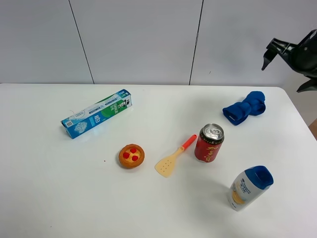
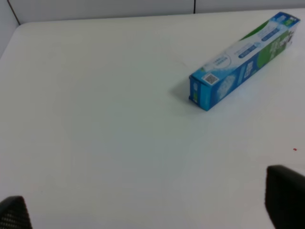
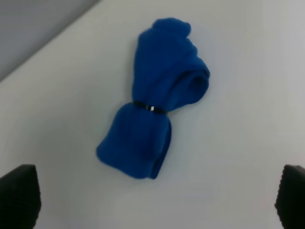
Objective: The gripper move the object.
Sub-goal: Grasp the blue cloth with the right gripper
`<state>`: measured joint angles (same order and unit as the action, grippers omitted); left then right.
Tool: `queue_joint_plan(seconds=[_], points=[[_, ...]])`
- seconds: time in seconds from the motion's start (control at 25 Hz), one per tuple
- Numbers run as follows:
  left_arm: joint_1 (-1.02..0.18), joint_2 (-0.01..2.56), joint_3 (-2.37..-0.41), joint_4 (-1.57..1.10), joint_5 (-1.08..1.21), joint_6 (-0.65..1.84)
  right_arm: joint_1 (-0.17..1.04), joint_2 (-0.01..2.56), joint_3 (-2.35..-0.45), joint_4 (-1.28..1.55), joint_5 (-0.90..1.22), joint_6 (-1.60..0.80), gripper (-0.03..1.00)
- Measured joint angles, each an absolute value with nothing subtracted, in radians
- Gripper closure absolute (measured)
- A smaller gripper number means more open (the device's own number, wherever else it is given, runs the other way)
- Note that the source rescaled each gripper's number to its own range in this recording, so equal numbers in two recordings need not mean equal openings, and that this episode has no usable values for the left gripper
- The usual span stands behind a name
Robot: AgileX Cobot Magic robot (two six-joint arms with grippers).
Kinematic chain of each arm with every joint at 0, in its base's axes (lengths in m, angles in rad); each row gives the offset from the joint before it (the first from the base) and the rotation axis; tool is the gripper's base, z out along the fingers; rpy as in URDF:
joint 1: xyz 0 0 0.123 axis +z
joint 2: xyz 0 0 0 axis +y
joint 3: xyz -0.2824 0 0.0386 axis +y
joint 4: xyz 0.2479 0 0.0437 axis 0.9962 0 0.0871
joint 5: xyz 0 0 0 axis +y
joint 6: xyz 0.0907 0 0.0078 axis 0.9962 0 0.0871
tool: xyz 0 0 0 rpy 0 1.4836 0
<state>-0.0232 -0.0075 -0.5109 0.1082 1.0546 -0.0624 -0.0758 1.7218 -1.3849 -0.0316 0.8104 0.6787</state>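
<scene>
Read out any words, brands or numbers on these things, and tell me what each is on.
Nothing reads clearly.
Blue and green box: printing and a code square, too blurred.
Red can: gold markings, too small.
White bottle: label print, too small.

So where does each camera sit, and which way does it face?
Exterior high: mounted high, looking down on the table; right gripper at upper right.
Left wrist: angled down toward the toothpaste box; left gripper open.
Right wrist: down onto the blue cloth; fingertips show.
Shared: exterior also shows box and cloth.
</scene>
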Motion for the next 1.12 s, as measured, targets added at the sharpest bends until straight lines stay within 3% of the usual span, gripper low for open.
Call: queue_joint_plan(seconds=[0.36,0.84,0.92,1.04,1.12], points=[[-0.023,-0.007,-0.511,0.108,1.055,-0.062,-0.08,2.03,-1.559,0.044,0.808,0.687,-0.03],[-0.023,-0.007,-0.511,0.108,1.055,-0.062,-0.08,2.201,-1.568,0.109,0.751,0.686,-0.02],[-0.023,-0.007,-0.511,0.108,1.055,-0.062,-0.08,2.207,-1.569,0.109,0.745,0.686,0.06],[-0.023,-0.007,-0.511,0.108,1.055,-0.062,-0.08,2.224,-1.57,0.113,0.744,0.688,0.3],[-0.023,-0.007,-0.511,0.108,1.055,-0.062,-0.08,2.228,-1.57,0.121,0.735,0.694,0.61]])
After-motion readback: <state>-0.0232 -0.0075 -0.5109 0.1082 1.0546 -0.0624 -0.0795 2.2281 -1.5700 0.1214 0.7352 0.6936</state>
